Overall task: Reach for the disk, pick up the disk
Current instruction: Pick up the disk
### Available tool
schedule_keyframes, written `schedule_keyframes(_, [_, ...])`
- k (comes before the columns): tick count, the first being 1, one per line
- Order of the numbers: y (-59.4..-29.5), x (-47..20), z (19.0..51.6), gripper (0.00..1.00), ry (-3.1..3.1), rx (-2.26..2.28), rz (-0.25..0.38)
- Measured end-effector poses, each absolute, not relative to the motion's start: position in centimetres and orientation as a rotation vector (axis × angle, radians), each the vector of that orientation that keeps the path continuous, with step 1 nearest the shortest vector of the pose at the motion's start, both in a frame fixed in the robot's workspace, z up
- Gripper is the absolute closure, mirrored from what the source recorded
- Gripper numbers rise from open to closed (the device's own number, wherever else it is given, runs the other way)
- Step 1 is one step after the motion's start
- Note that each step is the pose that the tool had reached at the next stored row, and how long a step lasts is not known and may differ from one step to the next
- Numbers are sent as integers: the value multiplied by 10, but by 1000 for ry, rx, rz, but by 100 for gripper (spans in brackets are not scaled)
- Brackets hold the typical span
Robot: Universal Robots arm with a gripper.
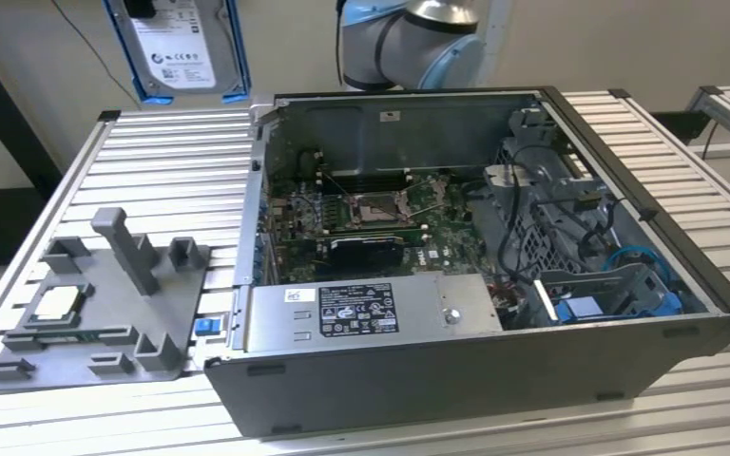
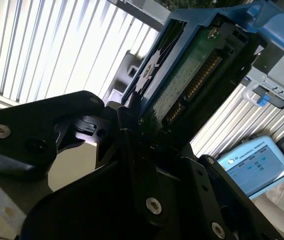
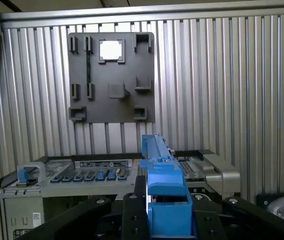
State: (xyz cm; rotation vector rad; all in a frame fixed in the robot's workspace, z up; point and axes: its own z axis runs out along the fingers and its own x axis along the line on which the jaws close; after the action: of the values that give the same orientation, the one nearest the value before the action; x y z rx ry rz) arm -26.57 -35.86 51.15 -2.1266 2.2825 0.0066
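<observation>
Aloft, the disk (image 1: 182, 47) hangs upright over the far corner of the slatted aluminium table (image 1: 149, 161) on the exterior view's left. Its white label faces the camera and its bright blue frame runs down both sides, well apart from the open computer case (image 1: 467, 380) that fills the middle of the table. The gripper (image 3: 164, 200) is closed onto the disk: in the first wrist view its black fingers (image 3: 133, 212) sit hard against either side of the blue frame, which is seen edge-on between them. The second wrist view shows the drive's underside — a green circuit board (image 2: 179, 82) and a row of connector pins (image 2: 202, 75) — rising out of the clamped jaws. Beneath the disk, on the table beside the case, lies a grey fixture plate (image 1: 111, 323) with a small square processor chip (image 1: 58, 302) seated in one of its pockets. Inside the case are the motherboard (image 1: 365, 223), a labelled power supply (image 1: 358, 309) along the near wall and a blue bracket (image 1: 581, 309) at the exterior view's right. The arm's blue-and-silver joint (image 1: 410, 38) stands behind the case. A blue-edged screen (image 2: 254, 167) past the table's edge is a Universal Robots teach pendant.
</observation>
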Motion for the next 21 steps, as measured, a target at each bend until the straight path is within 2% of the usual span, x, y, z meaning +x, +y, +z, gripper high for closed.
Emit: schedule_keyframes(21, [-359,-228,511,100,2283,-2127,7])
